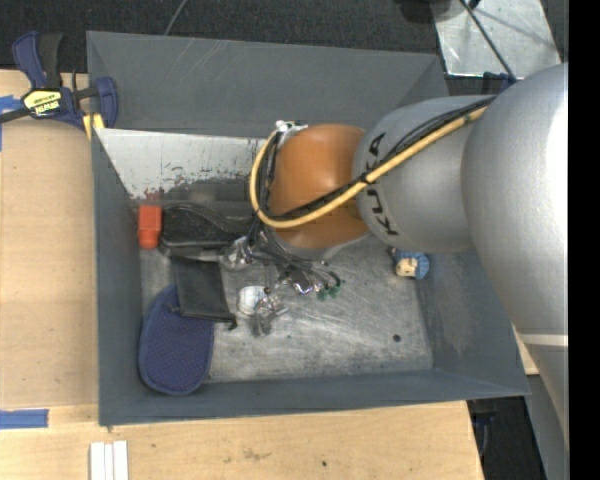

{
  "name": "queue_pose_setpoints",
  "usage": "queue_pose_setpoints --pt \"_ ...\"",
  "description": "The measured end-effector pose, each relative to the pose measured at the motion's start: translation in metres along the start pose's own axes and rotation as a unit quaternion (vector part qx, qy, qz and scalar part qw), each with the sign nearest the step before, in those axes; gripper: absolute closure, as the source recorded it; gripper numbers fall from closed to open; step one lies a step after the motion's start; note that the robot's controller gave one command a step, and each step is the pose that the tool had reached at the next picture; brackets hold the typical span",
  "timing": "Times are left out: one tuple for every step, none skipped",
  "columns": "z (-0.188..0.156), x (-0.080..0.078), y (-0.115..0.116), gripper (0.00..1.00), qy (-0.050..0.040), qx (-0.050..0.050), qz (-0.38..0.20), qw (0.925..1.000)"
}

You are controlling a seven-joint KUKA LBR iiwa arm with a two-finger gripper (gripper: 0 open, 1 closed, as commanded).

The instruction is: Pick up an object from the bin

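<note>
Black "KUKA" lettering (377,193) on the silver arm (430,178), beside its orange cover (315,183)

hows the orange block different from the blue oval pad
The orange block is small and boxy; the blue oval pad is larger, flat and rounded. The block sits higher along the left wall, the pad in the lower-left corner. Both lie on the bin floor.

Free: bare front-right floor of grey metal bin (380,340); left blocked by blue oval mesh pad (175,346), black flat pcs (198,290).
</note>
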State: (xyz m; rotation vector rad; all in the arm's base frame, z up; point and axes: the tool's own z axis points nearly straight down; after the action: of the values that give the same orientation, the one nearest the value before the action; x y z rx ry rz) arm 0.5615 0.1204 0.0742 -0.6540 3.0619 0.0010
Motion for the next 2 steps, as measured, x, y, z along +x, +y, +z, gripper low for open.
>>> queue_pose_setpoints --pt "-0.044 -0.035 0.004 0.00 0.0207 -0.003 0.088 0.9959" --pt "-0.012 -0.036 0.031 0.00 0.0141 -0.001 0.023 0.9996"
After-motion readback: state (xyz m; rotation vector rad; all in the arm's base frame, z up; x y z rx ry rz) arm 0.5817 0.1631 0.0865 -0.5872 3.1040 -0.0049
